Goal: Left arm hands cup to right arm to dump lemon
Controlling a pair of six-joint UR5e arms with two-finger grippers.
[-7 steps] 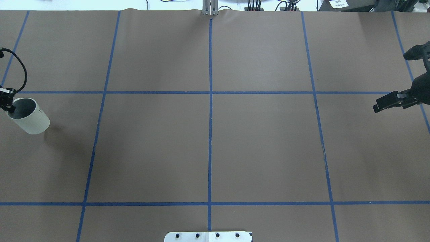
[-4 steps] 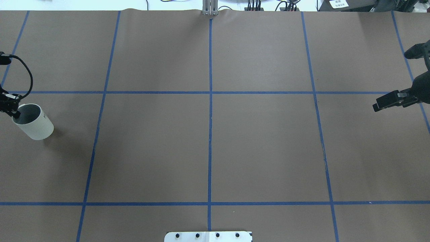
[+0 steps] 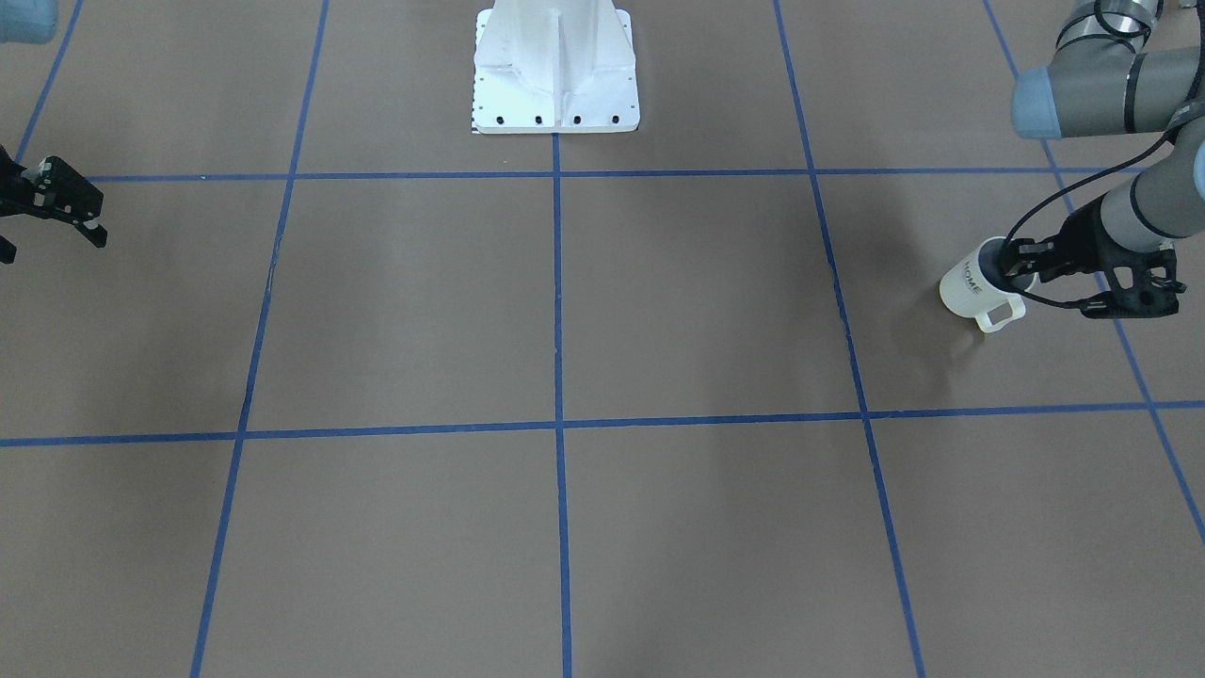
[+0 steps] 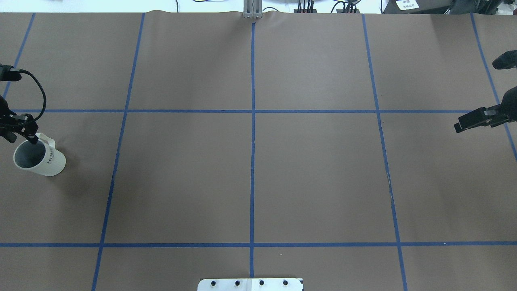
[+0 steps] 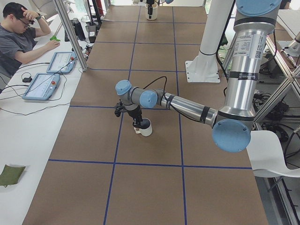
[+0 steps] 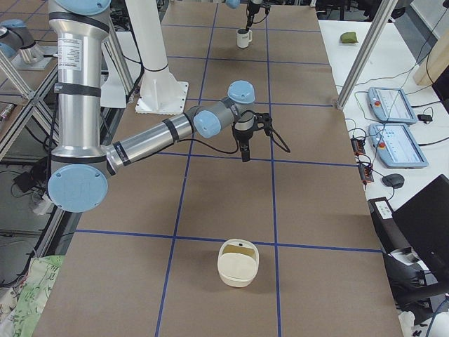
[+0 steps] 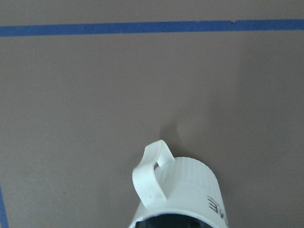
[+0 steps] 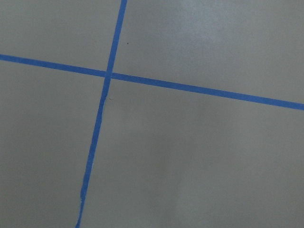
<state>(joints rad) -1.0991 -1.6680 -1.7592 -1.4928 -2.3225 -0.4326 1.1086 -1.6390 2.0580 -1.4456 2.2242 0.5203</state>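
Overhead exterior view: at the far left edge the slim left gripper point(image 4: 30, 137) opens at the rim of the HOME mug point(image 4: 48, 161), right beside its loop handle. The mug stands on the brown surface point(image 4: 315, 173), its grey mouth turned up toward the gripper and its shadow meeting its base. Seen from the side, the left arm point(image 5: 187, 105) stretches low and nearly level, with the wrist bent down. Well apart, at the opposite edge, the right arm point(image 6: 154, 137) reaches out with its right gripper point(image 3: 55, 231) pointing down, fingers spread.
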